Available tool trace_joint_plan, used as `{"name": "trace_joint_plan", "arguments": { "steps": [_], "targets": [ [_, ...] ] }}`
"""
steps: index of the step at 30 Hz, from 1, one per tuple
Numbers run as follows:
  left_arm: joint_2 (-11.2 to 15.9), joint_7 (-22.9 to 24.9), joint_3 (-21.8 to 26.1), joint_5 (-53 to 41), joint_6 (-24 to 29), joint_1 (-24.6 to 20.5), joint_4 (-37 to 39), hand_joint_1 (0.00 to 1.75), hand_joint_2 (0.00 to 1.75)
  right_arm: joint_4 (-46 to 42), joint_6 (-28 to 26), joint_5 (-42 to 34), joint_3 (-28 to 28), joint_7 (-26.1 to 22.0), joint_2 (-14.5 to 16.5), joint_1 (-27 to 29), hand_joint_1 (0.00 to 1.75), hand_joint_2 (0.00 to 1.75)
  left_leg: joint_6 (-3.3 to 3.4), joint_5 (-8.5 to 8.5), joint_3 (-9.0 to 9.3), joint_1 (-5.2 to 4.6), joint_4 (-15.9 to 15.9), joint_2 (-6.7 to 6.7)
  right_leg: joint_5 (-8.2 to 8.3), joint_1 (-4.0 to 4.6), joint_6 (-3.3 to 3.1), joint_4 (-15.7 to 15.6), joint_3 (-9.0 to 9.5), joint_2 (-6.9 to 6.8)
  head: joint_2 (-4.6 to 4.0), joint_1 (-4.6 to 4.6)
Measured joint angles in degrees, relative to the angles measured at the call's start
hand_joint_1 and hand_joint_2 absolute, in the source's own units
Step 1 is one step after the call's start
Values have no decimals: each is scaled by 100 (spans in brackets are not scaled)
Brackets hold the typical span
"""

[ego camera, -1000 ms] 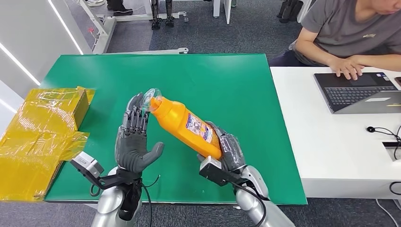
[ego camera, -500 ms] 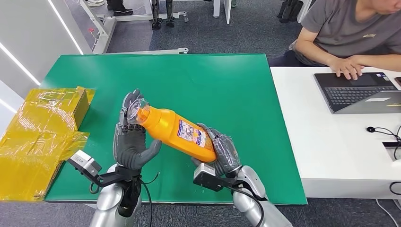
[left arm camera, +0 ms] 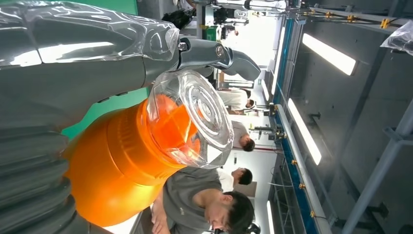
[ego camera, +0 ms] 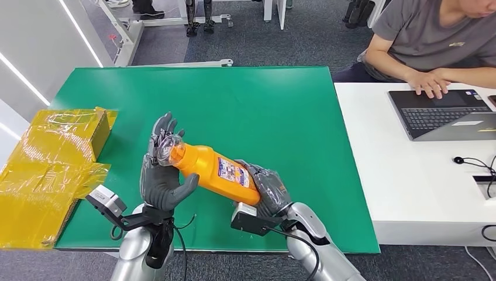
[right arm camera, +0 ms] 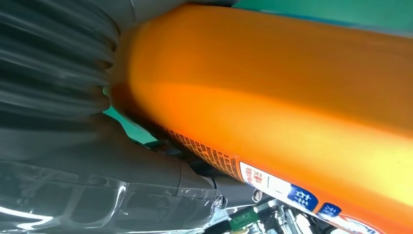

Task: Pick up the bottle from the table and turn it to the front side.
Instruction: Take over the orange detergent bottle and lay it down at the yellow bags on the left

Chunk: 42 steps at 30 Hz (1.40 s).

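The orange bottle [ego camera: 215,172] is held above the green worktop [ego camera: 281,105], lying nearly level, its clear cap [ego camera: 165,147] pointing toward the robot's left and its label [ego camera: 233,171] facing up. The right hand [ego camera: 266,188] grips the bottle's base end, fingers wrapped around it. The left hand [ego camera: 162,175] stands upright with its palm against the neck end; its fingers [ego camera: 164,130] rise behind the cap, and the thumb curls under the bottle's shoulder, so it cradles rather than clamps. In the left wrist view the cap [left arm camera: 195,117] sits just beside a finger. A yellow wrapped box [ego camera: 50,170] lies at the worktop's left edge. A person [ego camera: 433,41] works at a laptop [ego camera: 444,111] on the white desk to the right.
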Motion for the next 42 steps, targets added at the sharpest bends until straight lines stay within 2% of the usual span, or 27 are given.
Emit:
{"name": "trace_joint_plan", "arguments": {
  "steps": [14, 31, 32, 36, 39, 42],
  "targets": [
    [-33, 47, 63, -211, -78, -184, 658, 0, 175, 98, 267, 120, 14, -355, 64, -45, 175, 175, 0, 0, 1, 0, 0, 4, 0, 0, 0, 0, -1, 4, 0, 0],
    [-81, 247, 154, -255, -110, -280, 1133, 3, 175, 115, 364, 432, -61, -116, 64, -60, 175, 175, 0, 0, 2, 0, 1, 5, 0, 0, 0, 0, -3, 6, 0, 0],
    [-82, 251, 159, -221, -100, -290, 1151, 8, 175, 119, 377, 457, -61, -100, 64, -65, 175, 175, 0, 0, 1, 0, 1, 5, 0, 0, 0, 0, -3, 6, 0, 0],
    [-86, 215, 180, -56, -33, -309, 1193, 150, 175, 154, 440, 558, -61, -65, 66, -132, 175, 175, 0, 0, 1, 0, 1, 6, 0, 0, 0, 0, -2, 6, 0, 0],
    [-101, 170, 197, 38, 2, -309, 1194, 175, 175, 198, 448, 596, -60, -58, 78, -201, 175, 175, 0, 0, 1, 0, 1, 5, 0, 0, 0, 0, -2, 6, 0, 0],
    [-119, 143, 214, 102, 26, -309, 1194, 175, 175, 249, 448, 609, -59, -50, 97, -252, 175, 175, 0, 0, 1, 0, 1, 5, 0, 0, 0, 0, -2, 5, 0, 0]
  ]
}}
